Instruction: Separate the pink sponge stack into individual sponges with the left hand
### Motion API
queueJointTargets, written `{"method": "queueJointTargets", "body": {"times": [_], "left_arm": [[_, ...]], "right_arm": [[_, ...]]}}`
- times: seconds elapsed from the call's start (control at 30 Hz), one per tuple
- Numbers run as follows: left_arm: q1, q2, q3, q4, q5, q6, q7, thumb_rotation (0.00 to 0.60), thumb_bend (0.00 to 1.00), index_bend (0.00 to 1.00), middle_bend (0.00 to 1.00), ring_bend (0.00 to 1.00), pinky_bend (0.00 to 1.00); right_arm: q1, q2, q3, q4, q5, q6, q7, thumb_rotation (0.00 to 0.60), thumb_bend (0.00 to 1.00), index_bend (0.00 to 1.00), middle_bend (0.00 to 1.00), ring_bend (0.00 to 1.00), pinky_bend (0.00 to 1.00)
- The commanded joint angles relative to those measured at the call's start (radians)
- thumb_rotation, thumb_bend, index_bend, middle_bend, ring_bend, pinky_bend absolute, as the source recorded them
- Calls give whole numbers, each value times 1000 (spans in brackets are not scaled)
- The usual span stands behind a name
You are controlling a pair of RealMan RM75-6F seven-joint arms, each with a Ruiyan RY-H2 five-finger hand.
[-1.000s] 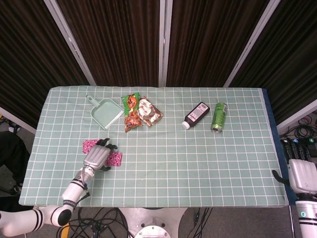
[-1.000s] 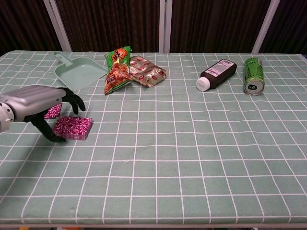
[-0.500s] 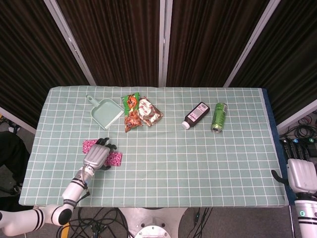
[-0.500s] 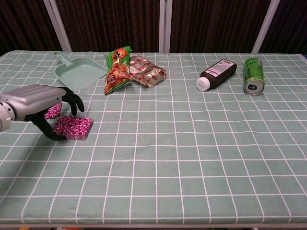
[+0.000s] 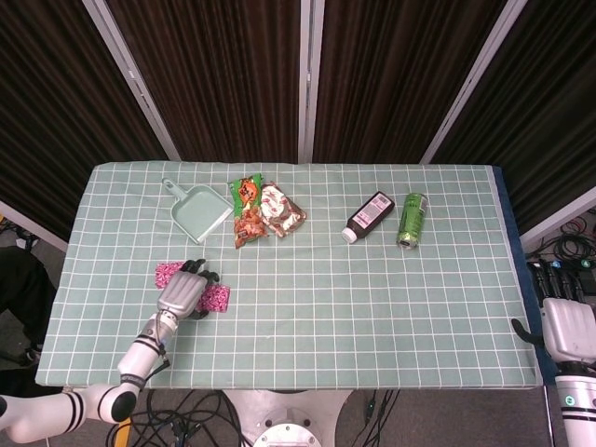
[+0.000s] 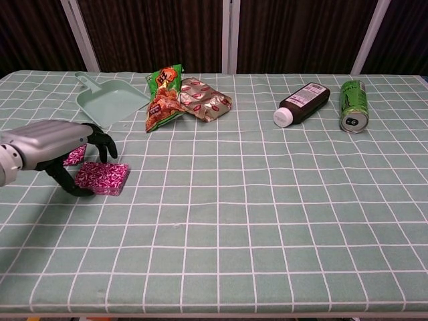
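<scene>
Two pink patterned sponges lie flat on the table's left side, apart from each other. One sponge (image 5: 216,298) (image 6: 102,178) is nearer the middle; the other sponge (image 5: 167,273) (image 6: 73,157) lies behind my left hand, mostly hidden in the chest view. My left hand (image 5: 181,294) (image 6: 55,146) arches over the gap between them, fingers curved and apart above the nearer sponge's far edge and thumb tip down by its left corner. It grips nothing that I can see. My right hand (image 5: 567,325) hangs off the table's right edge, fingers extended and empty.
A mint dustpan (image 5: 199,213) (image 6: 109,101) sits behind the sponges. Two snack bags (image 5: 264,212) (image 6: 185,96) lie at the back centre. A dark bottle (image 5: 369,216) (image 6: 304,103) and a green can (image 5: 411,221) (image 6: 353,105) lie at the back right.
My left hand has shifted very slightly over the sponges, its thumb drawing closer to the nearer sponge's corner. The sponges and the right hand have stayed where they were.
</scene>
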Motion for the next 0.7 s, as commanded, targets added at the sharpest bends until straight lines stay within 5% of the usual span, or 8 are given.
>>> {"method": "queueJointTargets", "body": {"times": [0.03,0.7], "left_arm": [[0,-2,-1,2,-1,1,0,600,192,302,340,88,125],[10,-10,-6,16,19,9,-43,600,253,368,410,133,136]], "right_arm": [[0,0,0,1,0,0,1,600,146,0,3,0,0],[1,-1,3,5,11,-6,3,600,146,0,3,0,0]]}}
